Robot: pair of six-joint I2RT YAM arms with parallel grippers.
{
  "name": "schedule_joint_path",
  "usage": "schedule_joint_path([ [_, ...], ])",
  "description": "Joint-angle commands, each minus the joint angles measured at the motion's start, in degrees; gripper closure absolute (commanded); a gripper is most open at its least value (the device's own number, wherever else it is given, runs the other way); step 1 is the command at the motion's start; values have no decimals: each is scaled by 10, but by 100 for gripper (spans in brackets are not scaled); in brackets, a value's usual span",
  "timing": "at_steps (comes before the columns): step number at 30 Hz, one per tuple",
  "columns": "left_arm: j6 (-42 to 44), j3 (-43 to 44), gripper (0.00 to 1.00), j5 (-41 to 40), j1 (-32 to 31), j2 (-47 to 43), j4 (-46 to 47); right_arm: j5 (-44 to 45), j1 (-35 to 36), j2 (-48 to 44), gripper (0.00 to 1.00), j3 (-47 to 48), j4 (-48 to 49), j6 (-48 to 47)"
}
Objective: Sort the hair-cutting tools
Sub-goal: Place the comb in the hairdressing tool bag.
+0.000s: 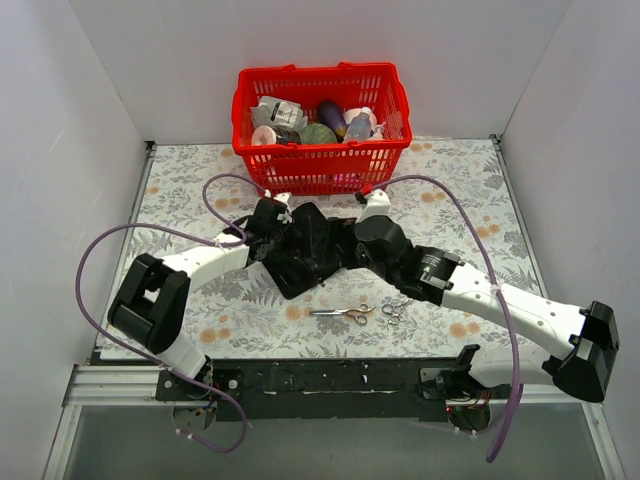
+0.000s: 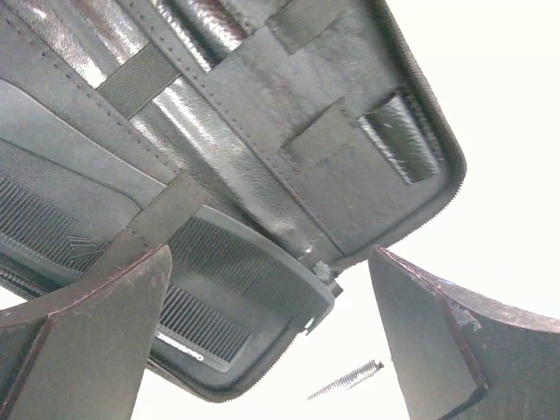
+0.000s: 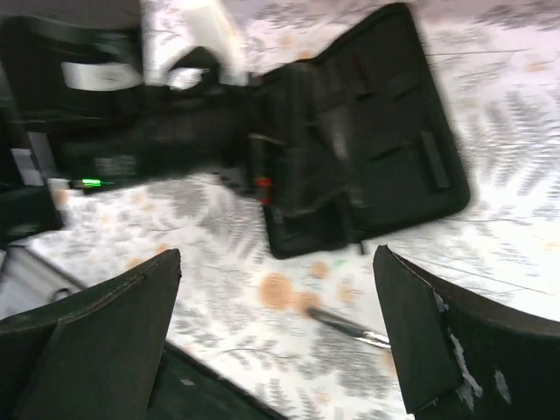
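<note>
Two silver scissors lie on the flowered cloth in front of the case, one [image 1: 345,313] to the left and the other [image 1: 396,311] to the right. A black comb [image 2: 185,320] sits tucked in a pocket of the open black case [image 1: 308,252]. My left gripper [image 2: 271,262] hovers close over the case's inside, open and holding nothing. My right gripper [image 3: 278,262] is also open and empty, raised above the cloth beside the case [image 3: 367,149]. A scissors blade [image 3: 350,325] shows blurred below the right gripper.
A red plastic basket [image 1: 320,165] of bottles and packets stands at the back centre. White walls close in the left, right and back sides. Purple cables loop over the cloth on both sides. The left arm [image 3: 114,149] shows at the upper left of the right wrist view.
</note>
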Motion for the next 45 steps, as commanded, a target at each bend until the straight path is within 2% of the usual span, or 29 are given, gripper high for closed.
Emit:
schedule_joint_path([
  [1,11,41,2,14,-2,-70,-21,-30,-55,9,8,-76,-95,-112],
  [4,16,64,2,-5,-3,-82,-53,-96,-57,27,32,-99,-55,-117],
  [5,19,71,2,-10,-3,-91,-59,-105,-57,31,47,-107,-30,-115],
  [7,24,70,2,-35,-3,-94,-71,-121,-57,43,66,-111,-20,-115],
  [8,33,66,2,-44,-2,-94,-73,-127,-57,50,79,-109,-19,-119],
  [10,39,57,2,-80,-2,-91,-80,-140,-57,71,97,-97,-19,-125],
  [18,16,-1,2,-131,6,-54,-62,-158,-55,146,99,-63,5,-133],
  [29,-33,-15,2,-113,23,32,-51,-140,-58,276,99,8,36,-145],
  [36,-31,-19,2,-109,24,36,-48,-152,-71,318,99,38,49,-156],
  [45,-28,-22,2,-103,24,27,-46,-211,-69,346,99,79,48,-159],
])
